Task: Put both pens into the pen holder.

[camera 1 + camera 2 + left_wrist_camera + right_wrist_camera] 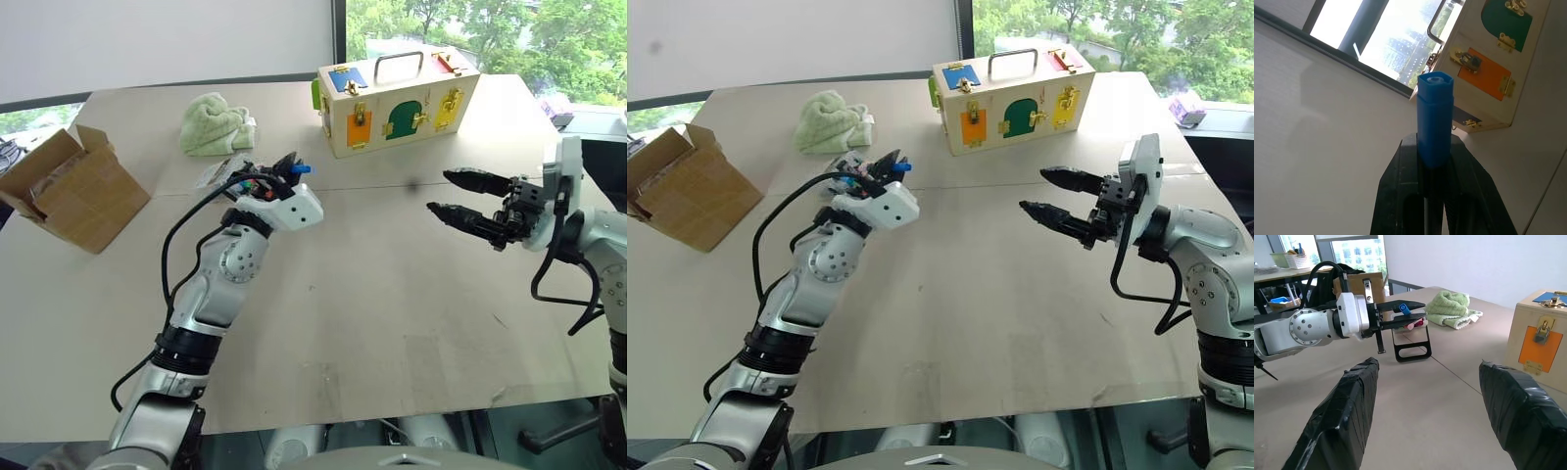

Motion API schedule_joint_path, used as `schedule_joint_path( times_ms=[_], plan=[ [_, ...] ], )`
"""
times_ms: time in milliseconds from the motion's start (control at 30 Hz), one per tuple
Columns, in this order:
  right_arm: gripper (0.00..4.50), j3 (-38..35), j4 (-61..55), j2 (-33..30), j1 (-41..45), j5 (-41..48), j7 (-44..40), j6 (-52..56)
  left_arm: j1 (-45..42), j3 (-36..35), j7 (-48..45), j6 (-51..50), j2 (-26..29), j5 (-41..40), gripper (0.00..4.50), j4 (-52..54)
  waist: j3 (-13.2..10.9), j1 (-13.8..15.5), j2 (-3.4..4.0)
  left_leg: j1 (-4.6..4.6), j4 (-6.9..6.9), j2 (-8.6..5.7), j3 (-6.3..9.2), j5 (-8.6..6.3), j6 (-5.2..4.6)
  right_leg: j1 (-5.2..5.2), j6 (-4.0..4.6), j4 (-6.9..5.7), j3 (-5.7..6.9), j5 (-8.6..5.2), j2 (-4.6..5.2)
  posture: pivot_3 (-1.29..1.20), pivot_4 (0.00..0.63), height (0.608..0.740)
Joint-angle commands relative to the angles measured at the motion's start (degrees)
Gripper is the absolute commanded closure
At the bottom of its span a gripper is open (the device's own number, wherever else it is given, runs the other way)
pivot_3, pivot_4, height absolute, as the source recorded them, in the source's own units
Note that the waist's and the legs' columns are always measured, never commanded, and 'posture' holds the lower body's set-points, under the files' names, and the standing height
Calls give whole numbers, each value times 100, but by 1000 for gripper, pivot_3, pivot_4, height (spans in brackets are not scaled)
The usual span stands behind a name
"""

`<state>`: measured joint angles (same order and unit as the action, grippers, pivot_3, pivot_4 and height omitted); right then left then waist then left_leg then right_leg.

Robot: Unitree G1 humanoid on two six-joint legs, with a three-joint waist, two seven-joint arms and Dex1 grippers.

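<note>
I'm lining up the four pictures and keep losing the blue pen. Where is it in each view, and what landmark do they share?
Left eye view: blue pen pokes from the shut left gripper.
Right eye view: its tip is left of the wooden latch box.
Left wrist view: blue cap at centre, clamped between black fingers.
Right wrist view: cap above the pen holder.
Shared landmark: the latch box.

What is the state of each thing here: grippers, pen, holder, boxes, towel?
left gripper: shut on the blue pen
right gripper: open, holding nothing
pen holder: upright on the table, markers inside
wooden box: shut, latches fastened
cardboard box: flaps open
towel: crumpled on the table
</note>
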<state>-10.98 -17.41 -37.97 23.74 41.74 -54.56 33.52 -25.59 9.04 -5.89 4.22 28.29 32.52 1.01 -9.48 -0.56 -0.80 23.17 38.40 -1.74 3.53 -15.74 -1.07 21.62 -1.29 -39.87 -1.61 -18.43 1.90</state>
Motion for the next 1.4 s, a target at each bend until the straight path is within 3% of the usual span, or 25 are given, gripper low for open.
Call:
schedule_joint_path(
  times_ms=[33, 467, 733, 767, 900, 1000, 1033, 1267, 1400],
  plan=[
    [1015, -31, -106, -25, 27, 16, -3, -120, -34, -30, 101, 176, 30, 88, 4500, 204, 0, 4, 0, 2, 1, 0, 0, 1, 2, 0, 0, 1, 1, 0, 1, 0, 150, 740],
    [1015, 31, -69, -54, 71, -9, -36, -105, 52, -322, 424, -78, 158, 382, 4500, -19, 0, 1, 0, 6, 3, 0, 2, 2, 3, 4, 0, -1, 2, 0, 0, 0, 150, 740],
    [1015, 48, -109, -35, 73, -8, -9, -98, -211, -269, 300, 139, 154, 54, 4500, -700, 1, 11, 0, 19, 12, -1, 7, 2, 4, 12, 0, -3, 10, 0, 1, 0, 150, 740],
    [928, 46, -120, -32, 73, -2, -5, -97, -244, -283, 309, 130, 162, 39, 3513, -766, 1, 12, 0, 21, 14, -1, 9, 2, 4, 13, 0, -3, 12, 0, 1, 0, 150, 740],
    [928, -18, -88, 39, 104, 2, 82, -153, -334, -391, 344, 83, 234, -52, 1924, -894, 1, -3, 0, 29, 19, -1, 13, 2, 4, 17, 0, -3, 16, 0, 1, 0, 150, 740],
    [928, 6, -57, 67, 109, -59, 137, -197, -375, -427, 492, -6, 284, 34, 221, -907, 1, -4, 0, 35, 23, -1, 16, 3, 5, 23, 0, -5, 19, 0, 1, 0, 150, 740],
    [928, 16, -63, 71, 99, -64, 148, -203, -375, -415, 494, -32, 293, 48, 33, -894, 1, -4, 0, 37, 24, -1, 18, 3, 5, 23, 0, -6, 21, 0, 1, 0, 150, 740],
    [928, 42, -79, 102, 31, -89, 191, -244, -271, -375, 455, -155, 286, 123, 33, -564, 1, -2, 1, 45, 34, -2, 24, 3, 5, 24, 0, -6, 29, 0, 1, 0, 150, 740],
    [928, 93, 16, 105, -181, -290, 225, -379, -24, -302, -115, 103, 211, -439, 33, 33, 3, 0, 2, 47, 36, -2, 26, 3, 5, 24, 0, -6, 32, 0, 2, 0, 150, 740]
  ],
)
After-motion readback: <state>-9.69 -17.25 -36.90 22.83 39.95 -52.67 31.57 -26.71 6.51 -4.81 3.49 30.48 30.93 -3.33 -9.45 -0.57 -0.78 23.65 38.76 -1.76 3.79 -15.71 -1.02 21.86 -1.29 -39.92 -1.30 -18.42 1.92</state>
